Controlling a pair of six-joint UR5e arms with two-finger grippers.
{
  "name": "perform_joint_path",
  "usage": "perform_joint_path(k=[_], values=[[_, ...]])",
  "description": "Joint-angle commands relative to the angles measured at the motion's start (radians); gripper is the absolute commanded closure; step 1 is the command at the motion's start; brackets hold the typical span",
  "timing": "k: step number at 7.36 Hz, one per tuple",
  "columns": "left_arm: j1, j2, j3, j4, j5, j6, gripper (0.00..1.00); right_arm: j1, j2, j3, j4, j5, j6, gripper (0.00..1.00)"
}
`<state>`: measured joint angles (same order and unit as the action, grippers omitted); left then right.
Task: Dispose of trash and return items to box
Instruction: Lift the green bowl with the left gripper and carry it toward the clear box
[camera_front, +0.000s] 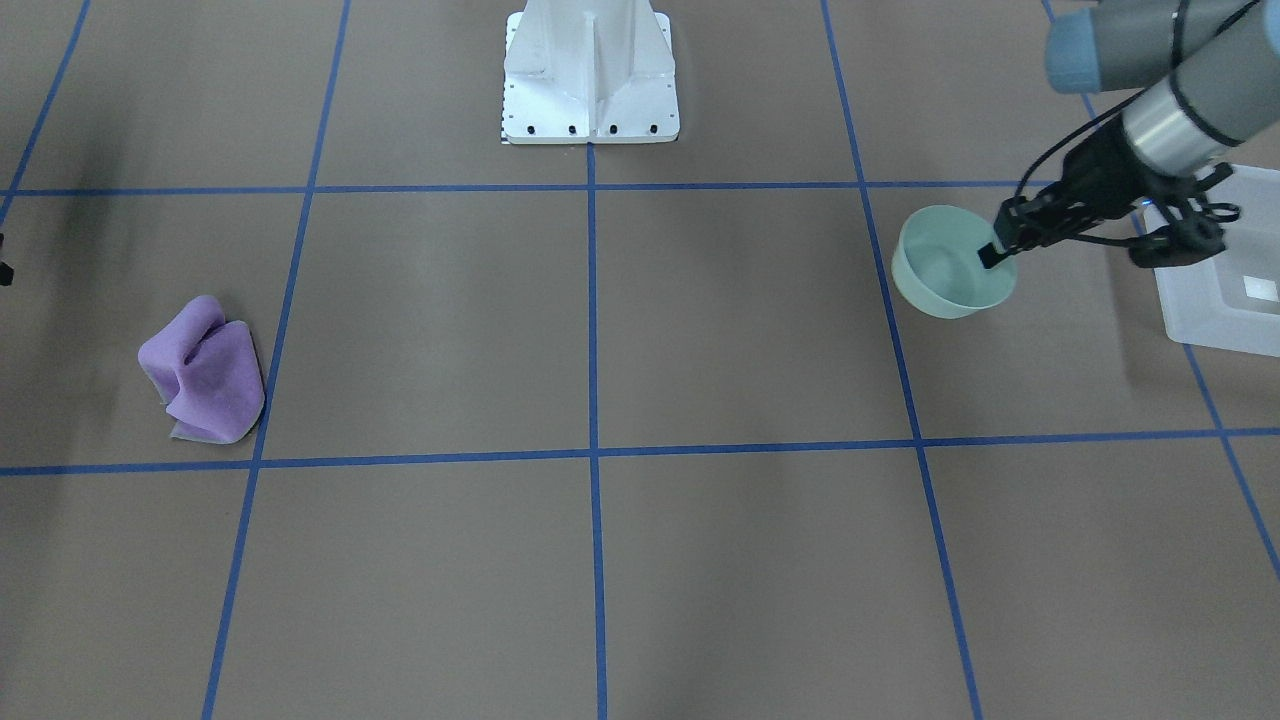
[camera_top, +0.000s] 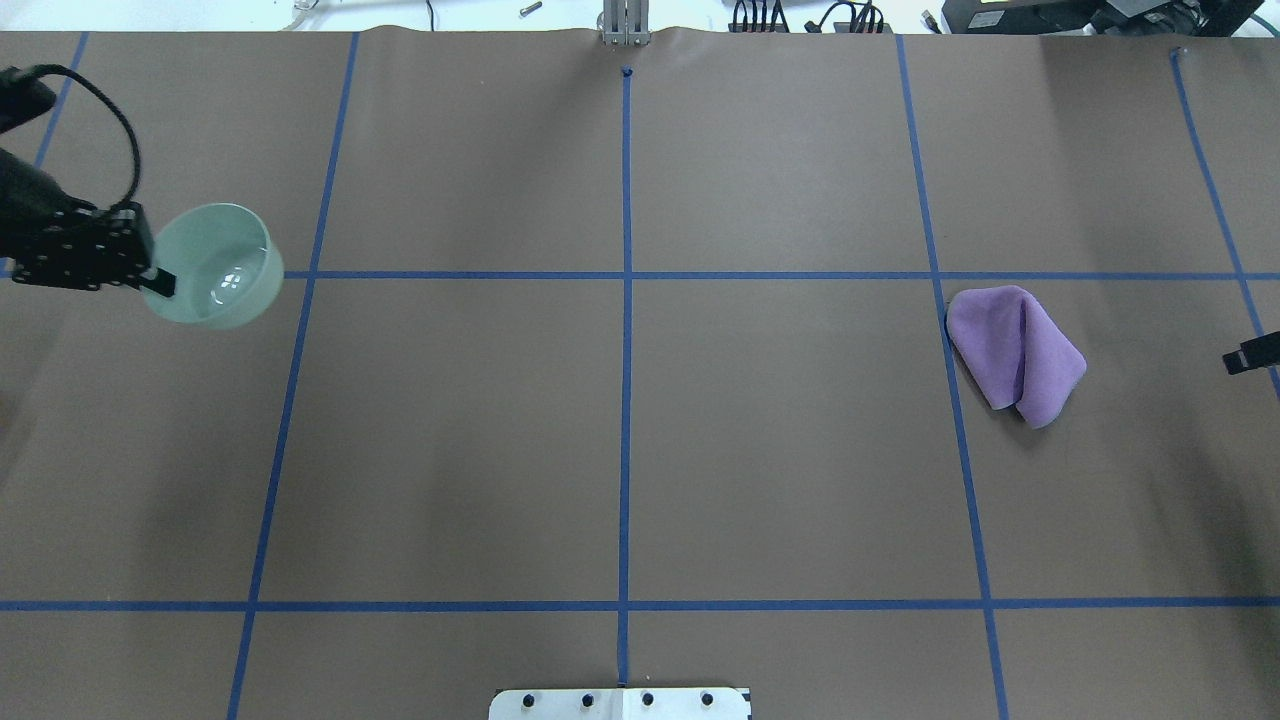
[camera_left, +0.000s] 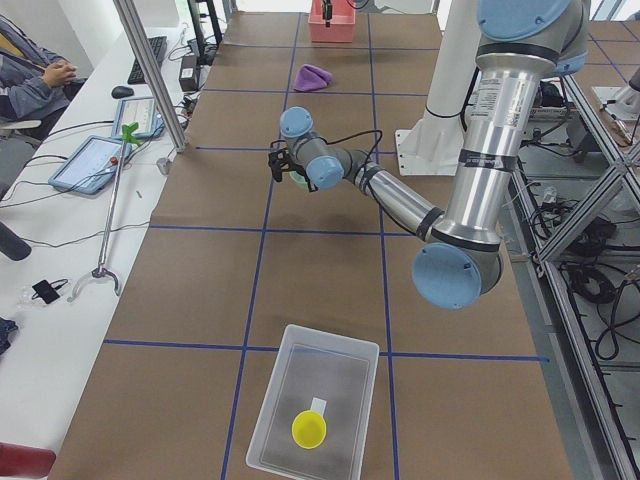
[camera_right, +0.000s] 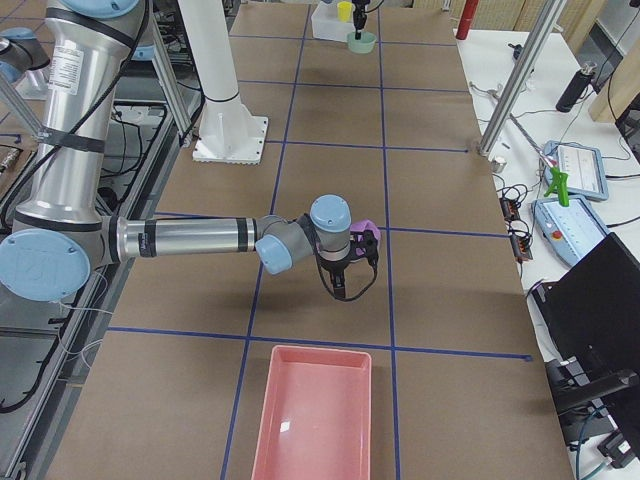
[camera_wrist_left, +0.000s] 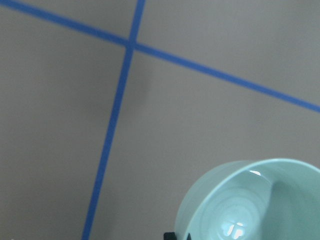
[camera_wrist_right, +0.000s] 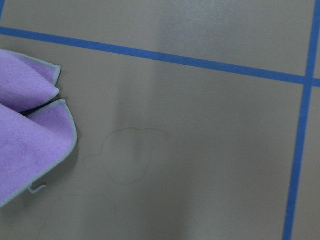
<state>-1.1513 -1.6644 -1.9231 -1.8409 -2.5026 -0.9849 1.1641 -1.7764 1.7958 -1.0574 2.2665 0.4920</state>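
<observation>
Near box (camera_front: 1210, 305) edge, left hand (camera_front: 992, 256) pinching bowl (camera_front: 940, 278) rim

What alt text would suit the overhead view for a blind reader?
The robot's left hand grips a mint-green bowl by its rim at the left edge. A folded purple cloth lies far right on the brown table.

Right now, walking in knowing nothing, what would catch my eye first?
Probably the mint-green bowl, pinched at its rim by the left gripper on the robot's left side. Next comes the crumpled purple cloth lying alone on the robot's right side. Then the yellow cup sitting inside the frosted tub.
</observation>
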Motion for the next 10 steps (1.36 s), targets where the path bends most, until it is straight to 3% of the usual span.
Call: perform_joint_path(k=[1, 3, 5, 6, 7, 8, 9, 10], values=[[-0.187, 0.16, 0.01, 0.002, -0.027, 0.373, 1.0, -0.151, 0.095, -0.006, 0.109, -0.092, 0.279, 0.0], [-0.292, 0.271, 0.033, 0.002, -0.027, 0.616, 1.0, -0.219, 0.178, -0.035, 0.103, -0.131, 0.309, 0.0], [-0.311, 0.295, 0.058, 0.002, -0.022, 0.685, 1.0, -0.285, 0.245, -0.044, 0.102, -0.166, 0.396, 0.0], [-0.324, 0.296, 0.075, 0.0, -0.015, 0.712, 1.0, -0.297, 0.252, -0.047, 0.1, -0.168, 0.398, 0.03], [-0.34, 0.302, 0.108, -0.004, -0.013, 0.774, 1.0, -0.3, 0.267, -0.071, 0.103, -0.191, 0.396, 0.14], [-0.353, 0.305, 0.145, -0.008, -0.01, 0.837, 1.0, -0.301, 0.267, -0.072, 0.103, -0.223, 0.396, 0.37], [-0.364, 0.339, 0.156, -0.011, -0.01, 0.871, 1.0, -0.294, 0.258, -0.059, 0.105, -0.223, 0.396, 0.99], [-0.367, 0.369, 0.144, -0.018, -0.01, 0.877, 1.0, -0.29, 0.255, -0.046, 0.106, -0.214, 0.396, 1.0]])
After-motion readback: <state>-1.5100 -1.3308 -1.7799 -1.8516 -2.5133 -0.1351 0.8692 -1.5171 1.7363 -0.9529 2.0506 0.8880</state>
